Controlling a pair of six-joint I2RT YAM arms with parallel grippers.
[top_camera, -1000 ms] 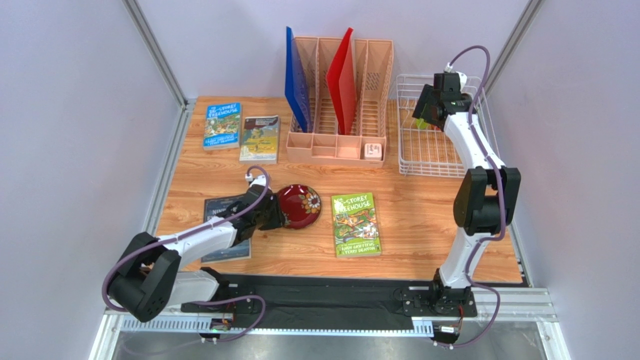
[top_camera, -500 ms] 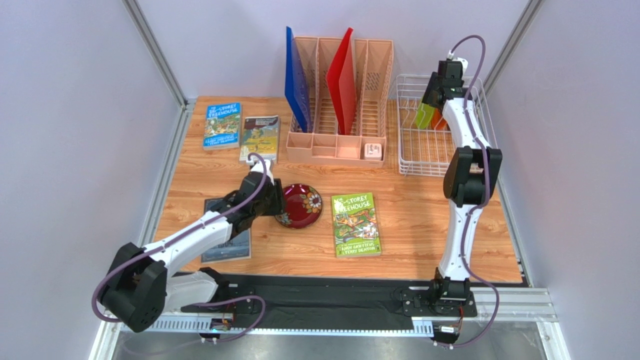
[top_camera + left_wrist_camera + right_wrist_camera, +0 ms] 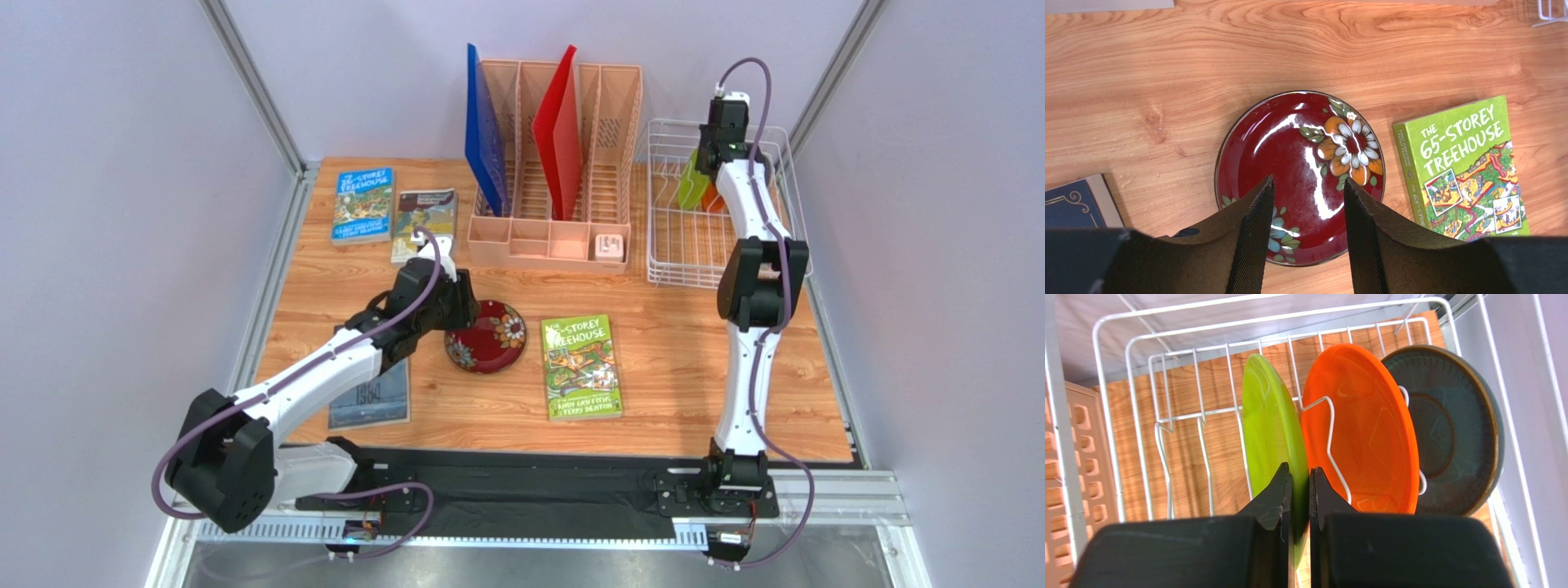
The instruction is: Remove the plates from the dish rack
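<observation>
Right gripper (image 3: pixel 1300 478) — jaws pinched together on rim of lime green plate (image 3: pixel 1269 416), upright in dish rack (image 3: pixel 687 245). 3 plates there: lime green, orange plate (image 3: pixel 1364 429), dark teal-grey plate (image 3: pixel 1450 435). Left gripper (image 3: pixel 1308 190) — jaws apart, holding nothing, over dark red plate (image 3: pixel 1290 141) lying flat on table (image 3: pixel 1168 61).

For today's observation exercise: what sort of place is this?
Likely a robot test cell, not a kitchen: two arms bolted to a walled-in wooden table, with a dish rack and books as props.
</observation>
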